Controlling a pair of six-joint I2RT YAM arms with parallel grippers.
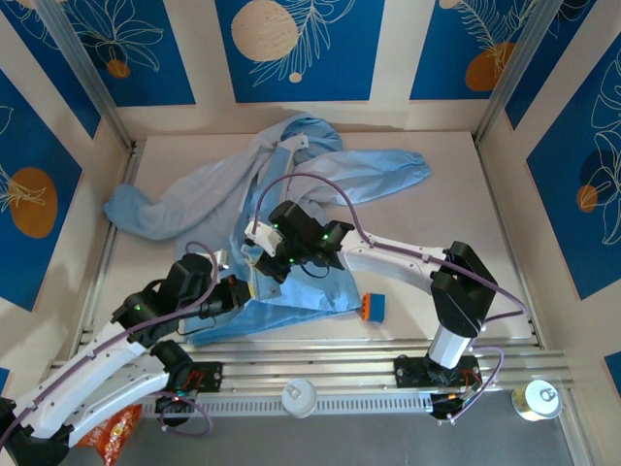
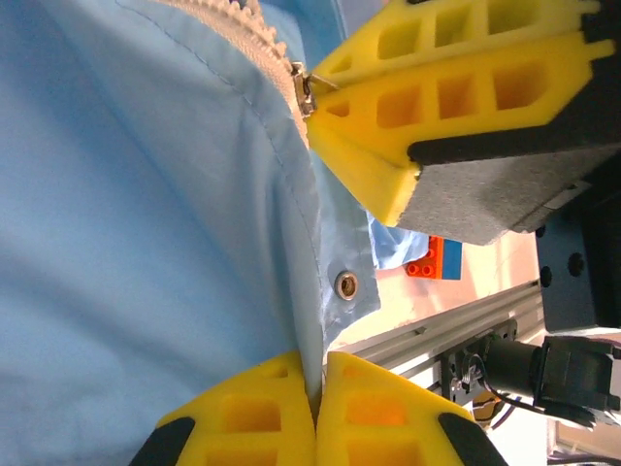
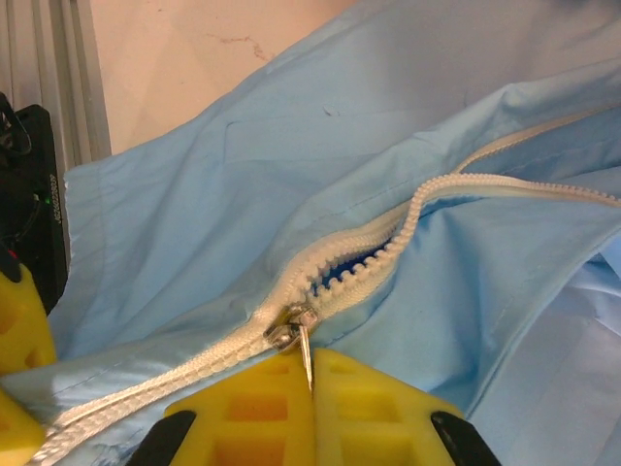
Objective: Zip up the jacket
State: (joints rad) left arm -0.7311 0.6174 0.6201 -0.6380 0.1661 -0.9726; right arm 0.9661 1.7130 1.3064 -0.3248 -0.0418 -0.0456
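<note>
The left hand (image 2: 317, 403) clamps the jacket (image 2: 146, 243) hem taut so the right hand (image 3: 310, 388), pinching the zipper pull (image 3: 304, 354), can slide it.

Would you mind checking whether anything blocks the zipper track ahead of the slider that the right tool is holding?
Nothing visible lies on it: beyond the slider, the open teeth of the jacket run bare, though they bow sideways.
</note>
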